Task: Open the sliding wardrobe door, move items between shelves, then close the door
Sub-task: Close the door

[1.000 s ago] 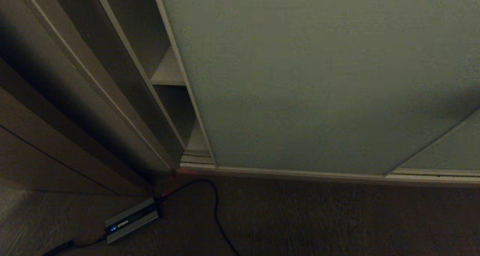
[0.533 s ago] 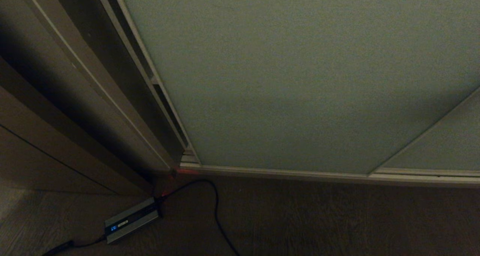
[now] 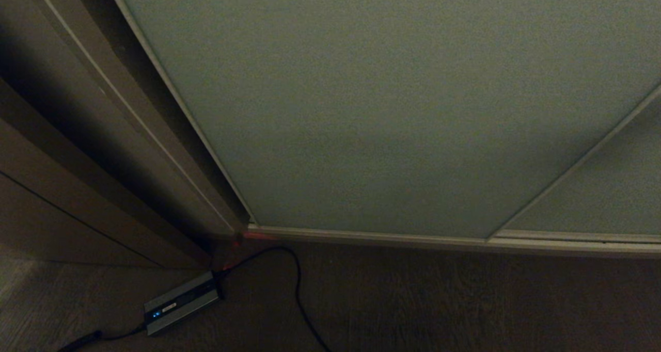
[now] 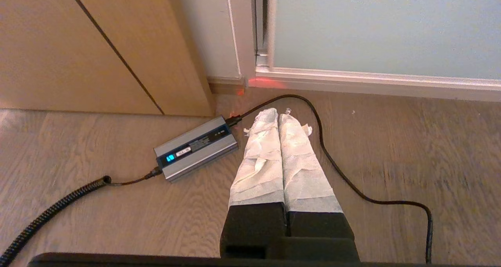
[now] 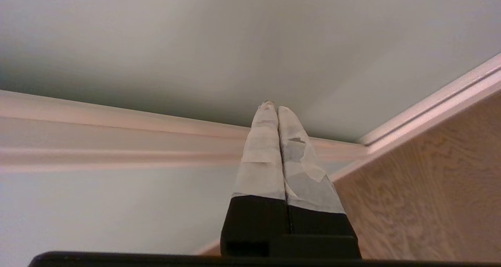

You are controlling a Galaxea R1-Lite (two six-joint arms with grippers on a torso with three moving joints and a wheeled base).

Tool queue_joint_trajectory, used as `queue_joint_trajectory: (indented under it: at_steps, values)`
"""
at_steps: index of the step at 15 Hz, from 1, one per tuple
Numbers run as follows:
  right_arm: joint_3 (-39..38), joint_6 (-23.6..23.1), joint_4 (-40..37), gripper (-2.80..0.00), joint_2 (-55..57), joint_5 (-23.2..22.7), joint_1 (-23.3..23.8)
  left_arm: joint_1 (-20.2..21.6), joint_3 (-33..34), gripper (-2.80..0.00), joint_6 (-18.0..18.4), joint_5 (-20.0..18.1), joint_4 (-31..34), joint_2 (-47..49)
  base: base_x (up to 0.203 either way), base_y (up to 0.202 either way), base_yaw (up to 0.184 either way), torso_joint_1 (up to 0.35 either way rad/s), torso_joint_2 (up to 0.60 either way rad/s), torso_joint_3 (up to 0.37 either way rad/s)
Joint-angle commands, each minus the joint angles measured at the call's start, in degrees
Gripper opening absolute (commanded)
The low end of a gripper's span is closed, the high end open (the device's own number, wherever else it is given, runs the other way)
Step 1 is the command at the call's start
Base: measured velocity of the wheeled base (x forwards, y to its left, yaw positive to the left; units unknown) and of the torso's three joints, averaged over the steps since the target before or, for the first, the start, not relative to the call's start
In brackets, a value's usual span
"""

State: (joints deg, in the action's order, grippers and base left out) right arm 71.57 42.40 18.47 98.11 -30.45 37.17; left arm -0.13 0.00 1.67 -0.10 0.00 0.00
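The sliding wardrobe door [image 3: 387,109], a pale grey-green panel with a thin light frame, fills the head view and stops just short of the left jamb. The shelves and the items are hidden behind it. Neither arm is in the head view. In the right wrist view my right gripper [image 5: 274,106] is shut with nothing in it. Its tips lie close to the door [image 5: 235,44], beside a light frame strip; I cannot tell whether they touch it. My left gripper [image 4: 277,112] hangs parked over the wooden floor, shut and empty, with the door's lower corner [image 4: 383,28] beyond it.
A small silver box [image 3: 181,303] with a black cable [image 3: 297,285] lies on the floor by the left jamb, close to my left gripper. Brown wood-grain panelling [image 3: 62,187] stands to the left. A second pale panel [image 3: 609,197] sits at the right, above the floor track [image 3: 413,237].
The door has slid left across the opening. The gap that showed the shelves one second ago is now almost covered.
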Motion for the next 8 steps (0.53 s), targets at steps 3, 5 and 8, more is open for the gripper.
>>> queue_joint_trajectory:
  at_steps: [3, 5, 8]
  values:
    - [-0.6, -2.2, -0.4, -2.80, -1.2, 0.0, -2.7, 0.0, 0.0, -2.80, 0.0, 0.0, 0.0, 0.0, 0.000, 0.000, 0.000, 0.000, 0.00, 0.000]
    - [-1.0, -2.1, -0.5, -2.80, -2.0, 0.2, -4.5, 0.0, 0.0, -2.80, 0.0, 0.0, 0.0, 0.0, 0.000, 0.000, 0.000, 0.000, 0.00, 0.000]
    - [-2.2, -2.1, -0.5, -2.80, -2.2, 0.9, -7.3, 0.0, 0.0, -2.80, 0.0, 0.0, 0.0, 0.1, 0.000, 0.000, 0.000, 0.000, 0.00, 0.000]
